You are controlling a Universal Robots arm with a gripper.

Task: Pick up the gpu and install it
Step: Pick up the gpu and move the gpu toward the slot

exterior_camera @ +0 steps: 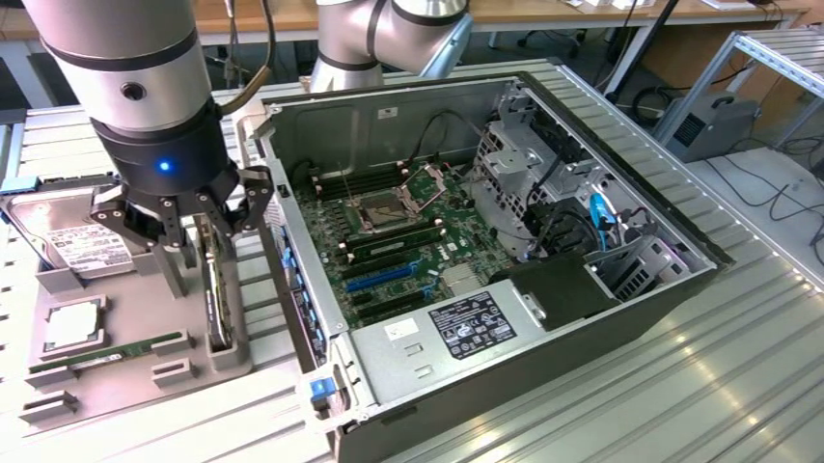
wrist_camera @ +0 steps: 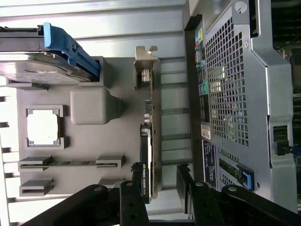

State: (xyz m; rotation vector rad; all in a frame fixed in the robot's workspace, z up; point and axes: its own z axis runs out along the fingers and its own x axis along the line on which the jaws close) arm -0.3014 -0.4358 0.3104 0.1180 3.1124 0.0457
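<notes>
At the exterior view's left, the gripper hangs part open, grasping nothing. Its fingers straddle the top edge of the gpu, which stands on edge in the grey tray beside the open computer case.

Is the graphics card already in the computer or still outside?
Out: the gpu stands on edge in the grey holder beside the computer case, open gripper straddling it.
</notes>
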